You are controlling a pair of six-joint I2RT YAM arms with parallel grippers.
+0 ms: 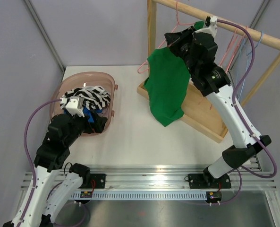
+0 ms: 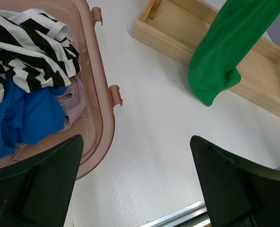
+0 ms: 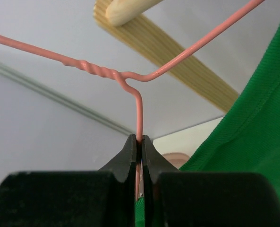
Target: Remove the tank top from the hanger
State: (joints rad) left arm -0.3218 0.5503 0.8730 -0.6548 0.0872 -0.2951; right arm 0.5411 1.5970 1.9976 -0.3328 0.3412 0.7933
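Pink wire is pinched between the pads of my right gripper [image 3: 140, 142]. The jaws are clamped almost flat on the hanger [image 3: 130, 78], on the straight run just below its twisted neck. The hanger's two arms meet just above my fingertips. The green tank top [image 3: 255, 137] hangs on that hanger, right beside my fingers on their right side. From there it drapes down below my hand, over the wooden base [image 1: 196, 111] of the rack. The wooden rail [image 1: 224, 29] runs above my hand; whether the hook rests on it I cannot tell.

My left gripper [image 2: 136, 142] is spread wide and grasps nothing, hovering over the white table [image 2: 154, 156]. Under its left finger sits the pink basket [image 2: 109, 132], holding a striped garment [image 2: 31, 52] and a blue garment [image 2: 26, 116]. The tank top's lower end dangles well ahead of this hand, to the right.
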